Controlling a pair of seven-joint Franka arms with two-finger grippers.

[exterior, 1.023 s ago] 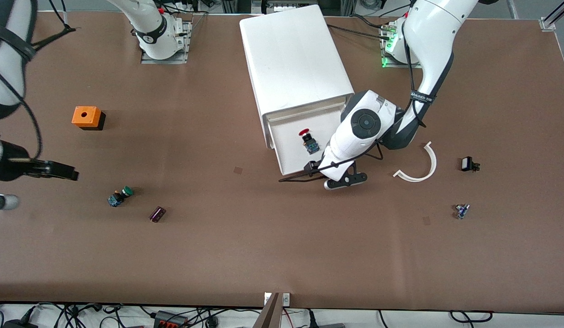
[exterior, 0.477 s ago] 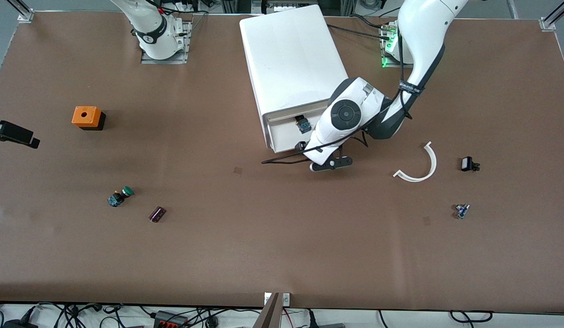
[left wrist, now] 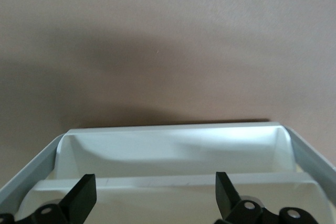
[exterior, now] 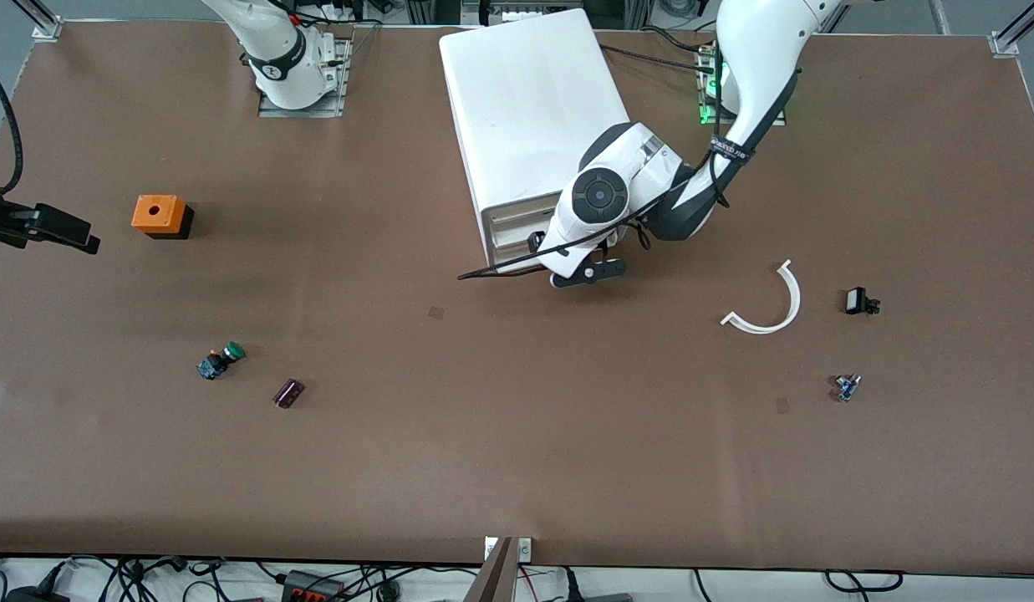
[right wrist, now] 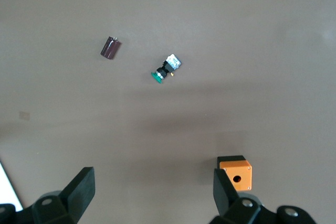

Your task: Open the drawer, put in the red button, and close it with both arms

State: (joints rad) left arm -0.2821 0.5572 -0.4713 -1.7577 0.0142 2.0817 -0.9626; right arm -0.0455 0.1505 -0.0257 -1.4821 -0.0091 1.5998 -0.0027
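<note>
White drawer (exterior: 510, 227) is hiding the red button. Left claw (left wrist: 155, 195) is gaping wide against it; right claw (right wrist: 152, 192) is hanging wide over the bench (exterior: 483, 435).

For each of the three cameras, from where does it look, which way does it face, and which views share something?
Front view: high across the table, facing both bases; shows the left gripper at the drawer and the right gripper over bare table.
Left wrist view: on the left wrist, looking at the drawer; its open fingers show.
Right wrist view: looking down; open fingers show.
Shared with the front view: orange box, green button.
</note>
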